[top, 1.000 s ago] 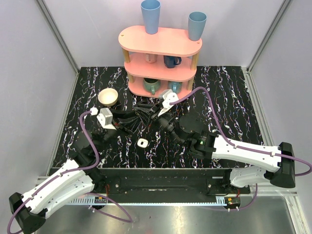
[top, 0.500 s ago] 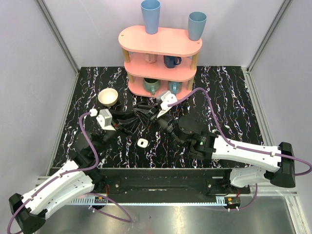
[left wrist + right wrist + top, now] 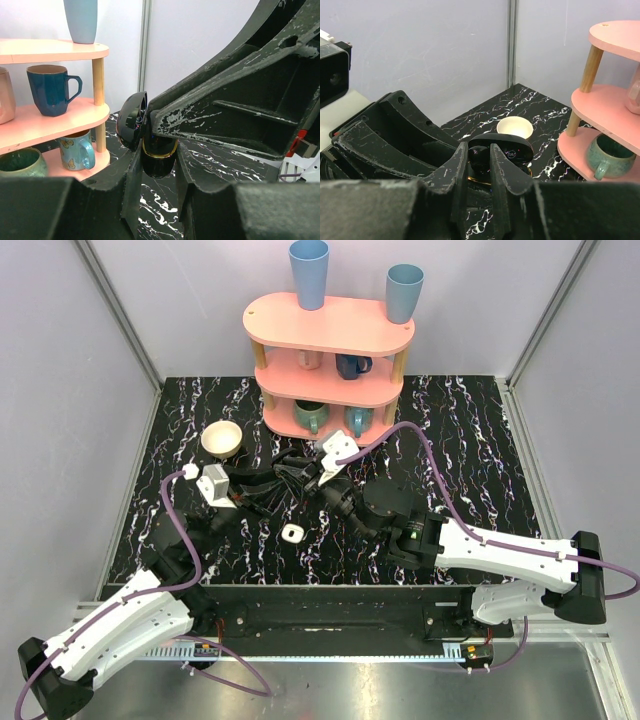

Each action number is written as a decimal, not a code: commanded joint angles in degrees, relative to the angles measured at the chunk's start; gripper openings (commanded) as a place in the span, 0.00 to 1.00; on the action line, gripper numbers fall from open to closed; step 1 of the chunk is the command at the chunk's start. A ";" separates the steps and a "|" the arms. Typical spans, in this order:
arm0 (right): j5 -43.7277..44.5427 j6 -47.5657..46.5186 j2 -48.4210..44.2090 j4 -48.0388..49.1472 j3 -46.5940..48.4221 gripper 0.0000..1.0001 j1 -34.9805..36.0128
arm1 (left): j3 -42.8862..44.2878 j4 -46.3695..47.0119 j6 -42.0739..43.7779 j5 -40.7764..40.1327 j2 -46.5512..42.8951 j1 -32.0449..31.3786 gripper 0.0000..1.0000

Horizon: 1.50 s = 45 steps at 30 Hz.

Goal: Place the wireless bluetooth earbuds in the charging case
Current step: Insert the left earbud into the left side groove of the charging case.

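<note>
Just in front of the pink shelf (image 3: 330, 390), the left end effector (image 3: 274, 484) pinches the base of the open black charging case (image 3: 159, 159). The right end effector (image 3: 479, 165) pinches a black earbud (image 3: 477, 152) at its mouth. Nearer, a small white square piece (image 3: 292, 532) lies on the bench (image 3: 470, 440).

Glossy black plastic case (image 3: 159, 161), gold metallic rim; scuffed matt jaws; wooden shelf posts (image 3: 98, 95).

Small pale printed logo (image 3: 511, 154) showing on the open lid of the black glossy case (image 3: 501, 146), just beyond the fingertips of the right gripper (image 3: 478, 152), its characters blurring past reading, no other lettering, number or sign reading legibly anywhere.
</note>
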 commanded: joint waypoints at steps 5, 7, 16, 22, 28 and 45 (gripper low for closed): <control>4.51 -2.64 0.51 -1.85 2.47 0.32 -0.08 | 0.61 5.65 0.57 0.58 -0.96 -0.24 0.00; 4.95 -2.73 0.68 -1.85 2.99 0.35 0.00 | 0.52 5.56 0.39 0.58 -0.96 -0.24 0.00; 7.33 -2.38 0.24 0.17 5.10 0.51 -0.17 | 0.61 4.77 0.57 0.49 -1.13 -0.24 0.00; 5.57 -0.27 -0.99 1.14 5.98 0.56 -0.17 | 0.52 3.80 0.66 0.76 -1.31 -0.24 0.00; 3.63 0.61 -3.09 0.88 6.16 0.57 -0.17 | 0.34 1.96 0.66 0.15 -1.75 -0.24 0.00; -0.55 19.39 4.09 -37.50 26.97 0.66 -11.73 | 1.75 -6.31 5.31 5.94 -4.12 -0.24 0.00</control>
